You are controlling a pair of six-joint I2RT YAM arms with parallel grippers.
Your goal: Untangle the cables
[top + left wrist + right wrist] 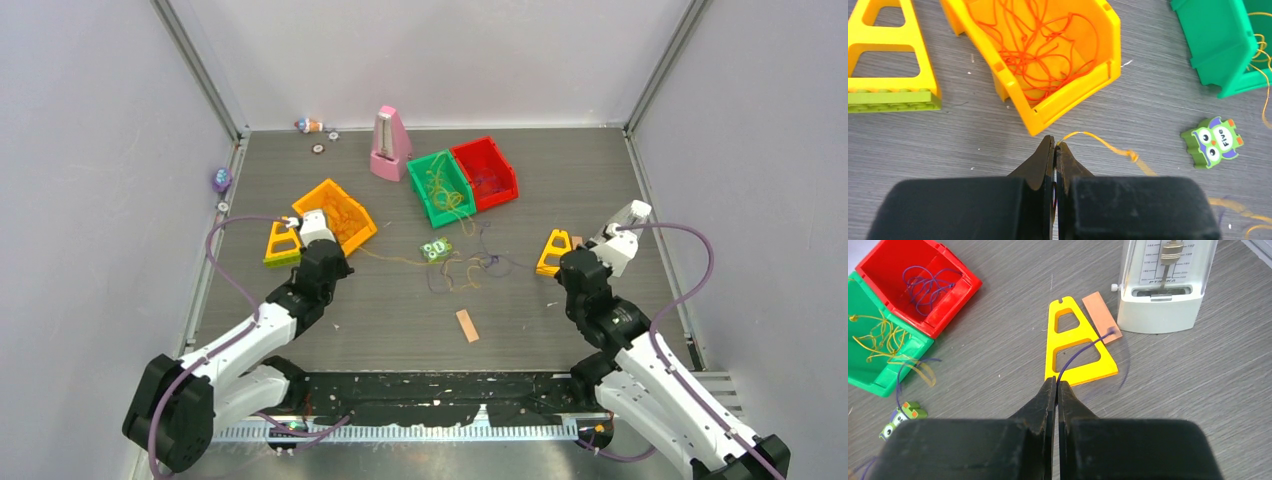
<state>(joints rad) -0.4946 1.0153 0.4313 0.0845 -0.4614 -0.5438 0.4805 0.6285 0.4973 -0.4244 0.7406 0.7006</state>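
**Cropped and blurred**
Right of the left pincer (1054,146), the green bin (1218,45) is cropped and the yellow-orange cable (1132,156) blurs.

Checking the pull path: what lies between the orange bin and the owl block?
Only a knotted yellow-orange cable on bare table, clearest in the left wrist view.

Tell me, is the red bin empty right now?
No, a loose coil of purple cable lies inside the red bin.
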